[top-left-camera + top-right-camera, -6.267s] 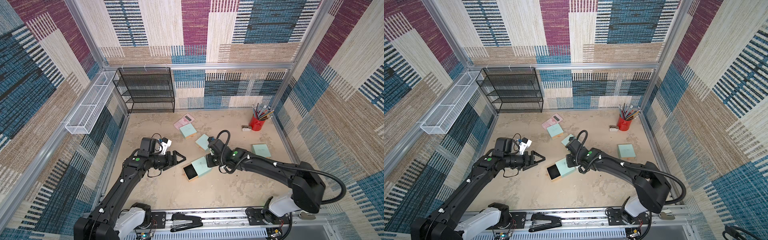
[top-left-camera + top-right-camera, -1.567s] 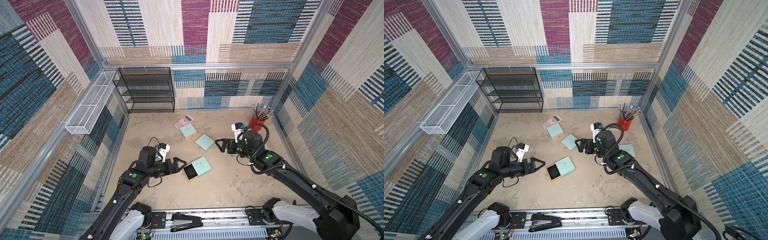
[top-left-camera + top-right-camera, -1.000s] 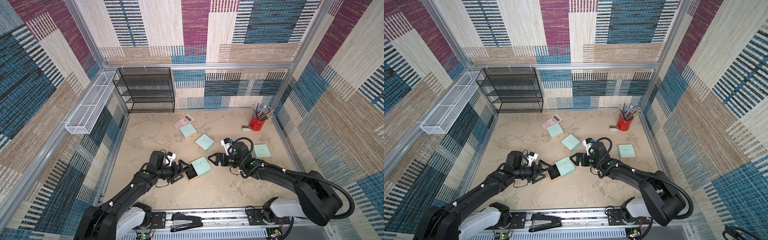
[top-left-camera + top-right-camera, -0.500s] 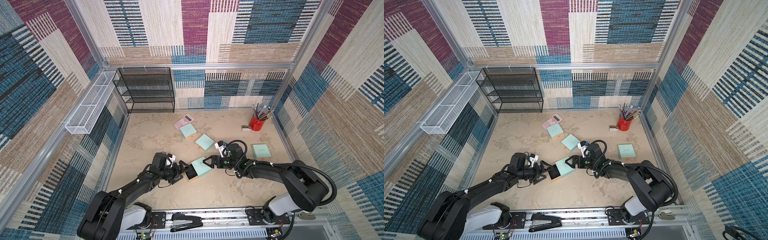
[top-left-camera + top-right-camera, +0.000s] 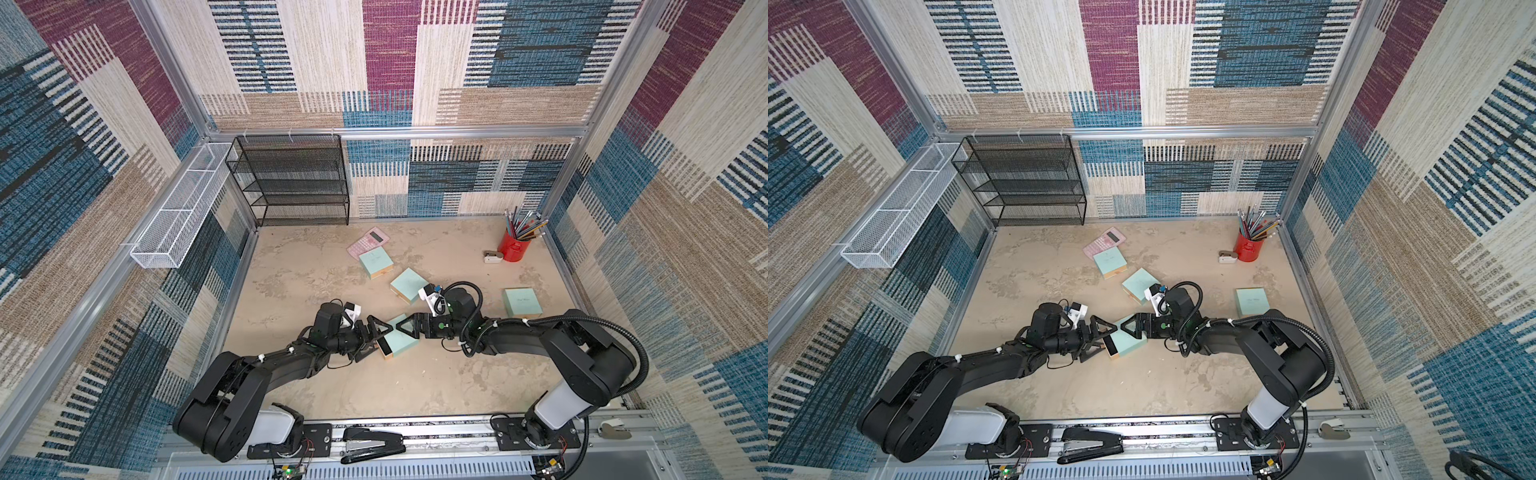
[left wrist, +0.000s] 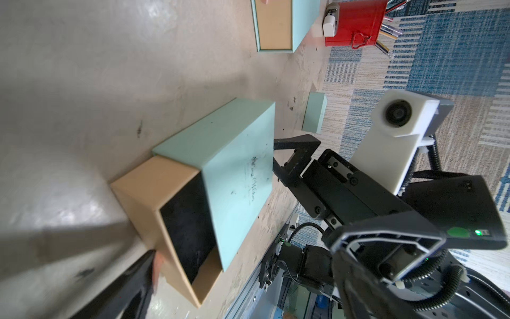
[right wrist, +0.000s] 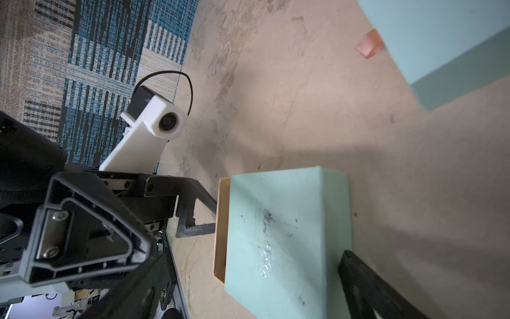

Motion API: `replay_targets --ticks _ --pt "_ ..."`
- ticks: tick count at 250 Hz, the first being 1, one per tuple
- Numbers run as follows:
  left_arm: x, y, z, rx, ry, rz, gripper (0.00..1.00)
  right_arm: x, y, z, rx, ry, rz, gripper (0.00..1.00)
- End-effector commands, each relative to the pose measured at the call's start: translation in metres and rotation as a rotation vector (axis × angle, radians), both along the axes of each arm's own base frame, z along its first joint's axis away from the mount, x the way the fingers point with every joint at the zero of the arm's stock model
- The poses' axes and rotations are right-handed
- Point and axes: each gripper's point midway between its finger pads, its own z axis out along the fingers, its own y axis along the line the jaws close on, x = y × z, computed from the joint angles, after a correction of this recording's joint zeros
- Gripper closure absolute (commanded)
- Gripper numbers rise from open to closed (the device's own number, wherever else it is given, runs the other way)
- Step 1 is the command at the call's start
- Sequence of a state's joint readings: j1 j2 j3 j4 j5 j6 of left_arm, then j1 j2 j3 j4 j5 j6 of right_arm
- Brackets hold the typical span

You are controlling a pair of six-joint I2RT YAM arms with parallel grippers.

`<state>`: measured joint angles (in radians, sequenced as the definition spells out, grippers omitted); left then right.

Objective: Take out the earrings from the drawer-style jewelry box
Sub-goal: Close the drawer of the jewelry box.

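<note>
Mint-green cardboard sleeve box with tan pull-out drawer (image 5: 400, 341) lies flat mid-way across the beige desk (image 5: 299, 266), between the two arms. Long axis runs jaw to jaw. The drawer end, standing partway out, faces the left gripper (image 5: 376, 343); the closed sleeve end faces the right gripper (image 5: 409, 332). Both sets of jaws are spread wide and hold nothing. Left ones sit right at the drawer's end, right ones at the sleeve's back edge; contact I cannot tell. Left arm is nearer the opening. Drawer cavity (image 6: 187, 221) is black-lined and mostly under the sleeve. Earrings presumably inside; none visible, no glint. Sleeve top is scuffed with dark smudges.
</note>
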<state>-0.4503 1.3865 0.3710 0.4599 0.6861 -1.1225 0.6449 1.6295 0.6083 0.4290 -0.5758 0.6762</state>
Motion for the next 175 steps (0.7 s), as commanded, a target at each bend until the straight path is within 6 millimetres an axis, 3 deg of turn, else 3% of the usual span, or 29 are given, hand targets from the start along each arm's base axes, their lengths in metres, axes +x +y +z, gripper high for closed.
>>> replay_targets --ticks 1,93,138,175 --pt "0.01 -0.01 0.014 -0.059 -0.064 0.006 0.02 -0.001 0.014 0.016 0.063 -0.027 0.037 0.01" --pt "0.015 -0.014 0.014 -0.07 -0.083 0.039 0.02 0.003 0.014 0.021 0.058 -0.049 0.0 0.01" --pt "0.006 0.004 0.0 0.017 -0.052 0.095 0.02 0.012 -0.003 0.017 -0.033 -0.055 -0.105 0.01" --pt "-0.002 0.021 0.004 0.121 -0.068 0.116 0.02 0.017 -0.02 0.024 -0.089 -0.078 -0.187 0.01"
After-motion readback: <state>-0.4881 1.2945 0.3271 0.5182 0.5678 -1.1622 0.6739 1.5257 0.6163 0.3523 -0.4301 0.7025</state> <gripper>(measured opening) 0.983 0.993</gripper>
